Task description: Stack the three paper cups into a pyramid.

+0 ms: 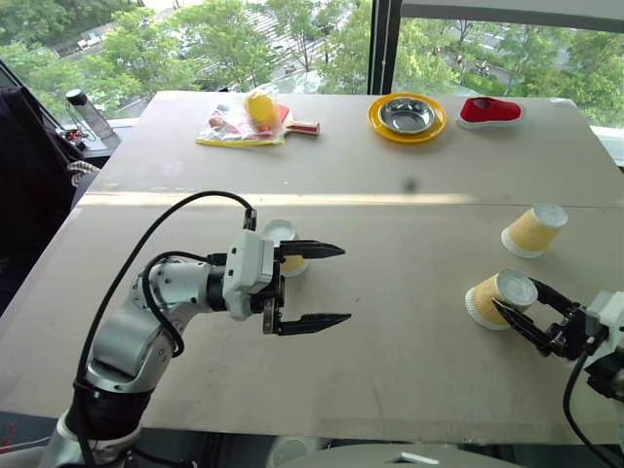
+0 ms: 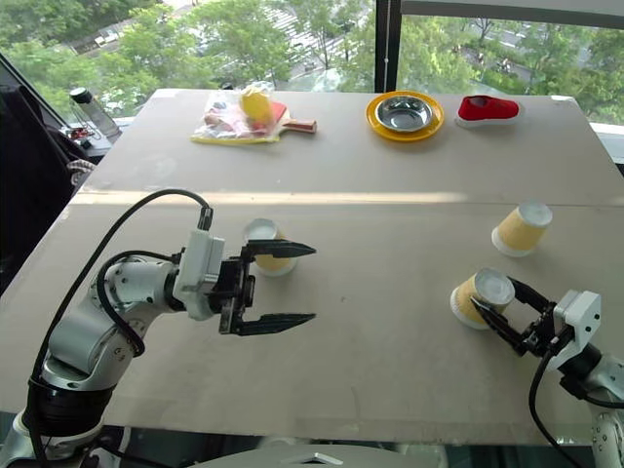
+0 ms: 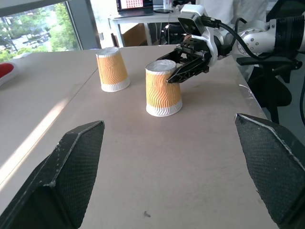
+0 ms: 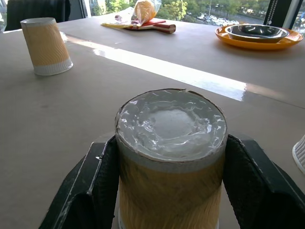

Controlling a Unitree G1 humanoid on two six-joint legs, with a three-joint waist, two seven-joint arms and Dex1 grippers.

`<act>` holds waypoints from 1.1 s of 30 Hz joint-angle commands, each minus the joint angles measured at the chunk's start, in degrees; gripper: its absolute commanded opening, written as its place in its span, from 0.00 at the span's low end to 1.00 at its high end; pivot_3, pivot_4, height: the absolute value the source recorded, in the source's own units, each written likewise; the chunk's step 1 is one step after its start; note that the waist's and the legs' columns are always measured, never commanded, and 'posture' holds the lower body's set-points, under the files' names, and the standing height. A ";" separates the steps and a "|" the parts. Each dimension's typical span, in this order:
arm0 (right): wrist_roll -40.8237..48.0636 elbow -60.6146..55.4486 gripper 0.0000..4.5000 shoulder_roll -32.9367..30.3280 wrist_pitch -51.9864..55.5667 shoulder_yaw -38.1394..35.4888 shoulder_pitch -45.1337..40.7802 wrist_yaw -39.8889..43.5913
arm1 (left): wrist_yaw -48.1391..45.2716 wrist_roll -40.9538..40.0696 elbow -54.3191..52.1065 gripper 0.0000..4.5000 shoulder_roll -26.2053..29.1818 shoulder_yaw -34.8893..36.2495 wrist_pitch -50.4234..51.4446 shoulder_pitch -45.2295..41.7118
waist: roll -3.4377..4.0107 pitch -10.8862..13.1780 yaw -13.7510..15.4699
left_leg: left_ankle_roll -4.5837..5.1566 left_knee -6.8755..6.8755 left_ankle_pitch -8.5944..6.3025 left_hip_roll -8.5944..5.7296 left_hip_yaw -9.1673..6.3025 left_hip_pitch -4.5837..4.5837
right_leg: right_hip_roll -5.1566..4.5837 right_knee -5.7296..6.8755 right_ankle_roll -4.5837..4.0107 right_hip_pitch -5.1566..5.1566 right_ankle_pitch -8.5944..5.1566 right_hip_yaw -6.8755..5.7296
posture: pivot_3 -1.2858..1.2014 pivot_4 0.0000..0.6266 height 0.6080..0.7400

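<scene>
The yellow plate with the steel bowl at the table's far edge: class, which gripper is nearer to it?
Left. The left gripper hovers open mid-table, well short of the yellow plate. The right gripper, shut on a paper cup, sits nearer the table's front edge.

You're looking at a matt, smooth board table [image 1: 390, 322]. The paper cups [image 4: 171, 162] wear ribbed, wavy pale-yellow sleeves with crinkled white bases. The left gripper [image 1: 327, 285] has matt black jaws with a fine dotted texture. The bowl [image 1: 407, 115] is shiny metal on a glossy yellow plate [image 1: 375, 119].
</scene>
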 commanded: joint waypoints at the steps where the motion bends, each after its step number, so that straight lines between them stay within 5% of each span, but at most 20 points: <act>1: -0.50 -4.04 0.64 -0.52 3.13 2.62 -4.86 -3.32 | 4.92 -0.79 -1.97 1.00 -1.34 2.94 0.84 1.85 | 0.00 0.00 -0.08 | 0.00 0.00 0.00 0.00 0.00 0.00 | 0.00 0.01 0.00 0.00 0.00 0.00 | 0.52 0.24 1.00; 8: -6.48 -0.98 0.64 4.92 13.48 16.51 -25.03 -11.90 | 20.83 1.81 -8.16 1.00 -6.22 4.49 5.67 9.03 | -0.08 0.04 -1.10 | -0.04 0.04 0.03 0.01 -0.03 0.00 | 0.02 0.07 0.00 -0.03 0.00 0.07 | 0.52 0.24 1.00; 17: -16.85 21.45 0.64 15.76 15.85 27.31 -50.30 -16.69 | 39.12 9.08 -16.17 1.00 -12.14 1.81 12.22 13.17 | -0.19 0.02 -1.33 | -0.05 0.19 0.03 -0.04 -0.06 -0.16 | -0.03 0.08 0.01 -0.22 0.01 -0.25 | 0.52 0.24 1.00; 28: -20.31 30.76 0.64 15.69 10.99 27.48 -53.78 -12.22 | 47.34 14.20 -18.84 1.00 -14.91 -1.90 17.72 12.20 | -0.18 0.02 -1.29 | -0.06 0.29 0.02 -0.04 0.00 -0.21 | -0.02 0.16 0.00 -0.32 0.01 -0.29 | 0.52 0.24 1.00; 33: -17.52 24.54 0.99 15.12 12.02 25.08 -50.55 -12.03 | 46.64 14.28 -17.24 1.00 -15.75 -3.30 18.03 9.85 | -0.18 0.03 -1.22 | -0.06 0.35 0.02 -0.04 -0.01 -0.25 | -0.03 0.16 0.00 -0.32 0.01 -0.30 | 0.52 0.24 1.00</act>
